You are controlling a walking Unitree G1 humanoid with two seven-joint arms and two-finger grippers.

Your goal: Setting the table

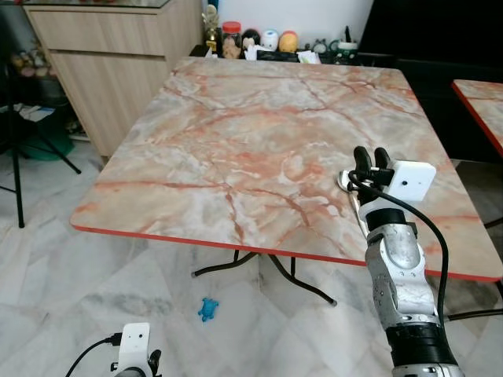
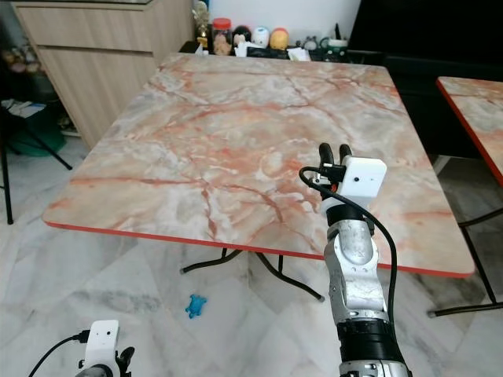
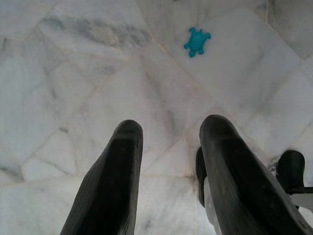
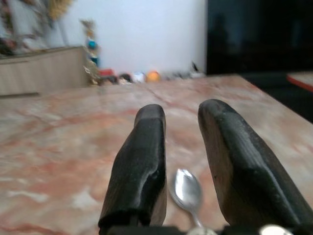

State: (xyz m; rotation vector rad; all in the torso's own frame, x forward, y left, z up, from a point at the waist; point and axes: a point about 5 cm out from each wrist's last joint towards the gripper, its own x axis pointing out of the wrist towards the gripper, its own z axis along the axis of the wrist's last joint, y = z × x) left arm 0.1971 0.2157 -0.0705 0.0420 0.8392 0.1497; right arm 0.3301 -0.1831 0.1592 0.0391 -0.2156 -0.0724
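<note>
A marble-patterned table (image 1: 236, 133) with a red edge stands before me. My right gripper (image 1: 371, 154) hovers low over its front right part, fingers pointing toward the far edge. In the right wrist view a metal spoon (image 4: 187, 189) lies on the tabletop in the gap between the two fingers (image 4: 146, 147), bowl pointing away, and the fingers stand apart without pressing on it. My left gripper (image 3: 171, 129) hangs idle and open over the floor at the lower left.
A small blue turtle toy (image 1: 207, 309) lies on the marble floor under the table's front edge. A wooden cabinet (image 1: 118, 63) stands at the left. Jars and small figures (image 1: 259, 39) line the far side. A second table (image 1: 483, 102) stands at the right.
</note>
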